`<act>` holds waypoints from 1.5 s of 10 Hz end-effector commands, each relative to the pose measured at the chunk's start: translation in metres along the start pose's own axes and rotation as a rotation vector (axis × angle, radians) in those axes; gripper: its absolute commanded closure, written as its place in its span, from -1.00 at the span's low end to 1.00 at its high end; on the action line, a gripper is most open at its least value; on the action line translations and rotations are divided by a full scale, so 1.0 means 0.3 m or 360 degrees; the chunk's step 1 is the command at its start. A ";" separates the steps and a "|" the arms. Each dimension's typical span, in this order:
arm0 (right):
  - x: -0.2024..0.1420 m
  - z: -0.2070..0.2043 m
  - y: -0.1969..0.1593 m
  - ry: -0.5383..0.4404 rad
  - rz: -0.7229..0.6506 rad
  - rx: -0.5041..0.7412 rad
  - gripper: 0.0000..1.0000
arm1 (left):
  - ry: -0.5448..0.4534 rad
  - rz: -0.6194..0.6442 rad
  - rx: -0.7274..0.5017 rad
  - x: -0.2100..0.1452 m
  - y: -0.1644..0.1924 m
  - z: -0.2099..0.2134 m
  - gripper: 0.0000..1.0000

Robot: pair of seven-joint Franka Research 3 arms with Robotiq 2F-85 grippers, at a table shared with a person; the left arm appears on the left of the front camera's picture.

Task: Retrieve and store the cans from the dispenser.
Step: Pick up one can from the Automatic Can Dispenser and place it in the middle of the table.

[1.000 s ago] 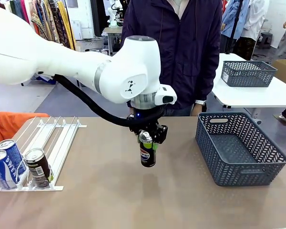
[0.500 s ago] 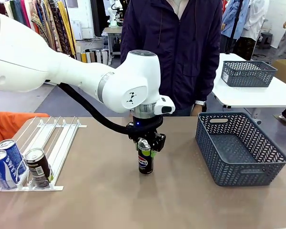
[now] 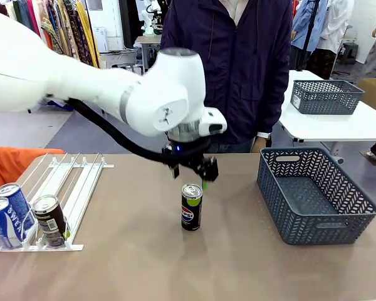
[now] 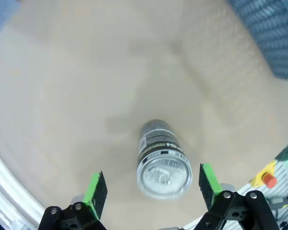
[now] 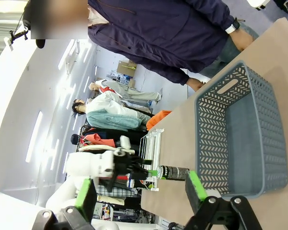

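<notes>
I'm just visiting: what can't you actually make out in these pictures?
- Standing can: its lettering is too small in the front view and blurred in the left wrist view.
- Dispenser: its left side is cut off by the front view's left edge, so what sits further left cannot be told.
- Basket: its near wall hides the nearest strip of floor in the front view.

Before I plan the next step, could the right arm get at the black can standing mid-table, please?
Probably not yet: the left arm's fingers hang open right above the can, and the grey basket stands on the right arm's side of it.
</notes>
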State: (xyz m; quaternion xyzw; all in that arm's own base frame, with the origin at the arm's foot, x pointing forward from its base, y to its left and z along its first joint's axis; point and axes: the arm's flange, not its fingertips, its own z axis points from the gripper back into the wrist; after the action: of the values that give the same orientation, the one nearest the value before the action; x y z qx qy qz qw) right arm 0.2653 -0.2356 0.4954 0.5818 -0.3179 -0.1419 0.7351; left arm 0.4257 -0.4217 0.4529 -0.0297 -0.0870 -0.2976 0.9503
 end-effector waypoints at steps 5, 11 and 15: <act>0.010 0.000 0.006 -0.0017 0.0037 0.0026 -1.00 | -0.0603 0.0611 -0.0642 -0.706 0.584 0.673 -1.00; 0.010 0.000 0.006 -0.0017 0.0037 0.0026 -1.00 | -0.1186 0.1171 -0.1481 -1.497 1.134 0.523 -1.00; 0.010 0.000 0.006 -0.0017 0.0037 0.0026 -1.00 | -0.1182 0.1281 -0.1430 -1.567 1.224 0.611 -1.00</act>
State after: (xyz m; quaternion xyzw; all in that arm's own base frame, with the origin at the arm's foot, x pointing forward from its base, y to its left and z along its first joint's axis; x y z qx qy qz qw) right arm 0.2653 -0.2363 0.4956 0.5815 -0.3176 -0.1423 0.7354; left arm 0.2249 0.1780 0.5354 -0.5710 -0.2666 0.1140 0.7680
